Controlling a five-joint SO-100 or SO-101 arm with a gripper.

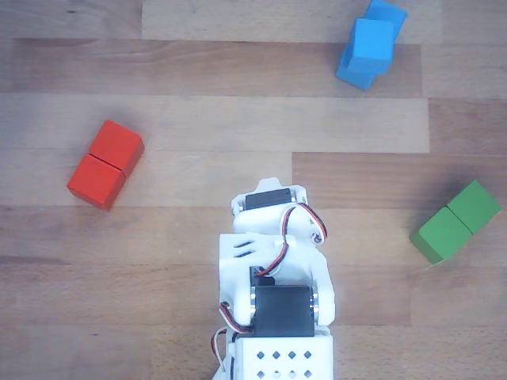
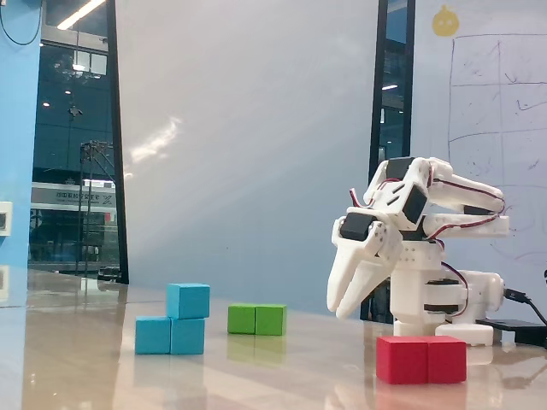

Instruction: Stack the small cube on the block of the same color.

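We find the small cube [image 2: 188,301] resting on top of the block of the same color [image 2: 169,336], toward one end, so we judge the stacking complete. The gripper [image 2: 344,309] hangs well apart from it, fingers nearly together and holding nothing. The wooden table [image 1: 198,71] carries red and green blocks; glass walls and a whiteboard stand behind.

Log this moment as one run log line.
small light-blue cube: stacked on oblong light-blue block | gripper: empty, apart | red, green blocks: untouched
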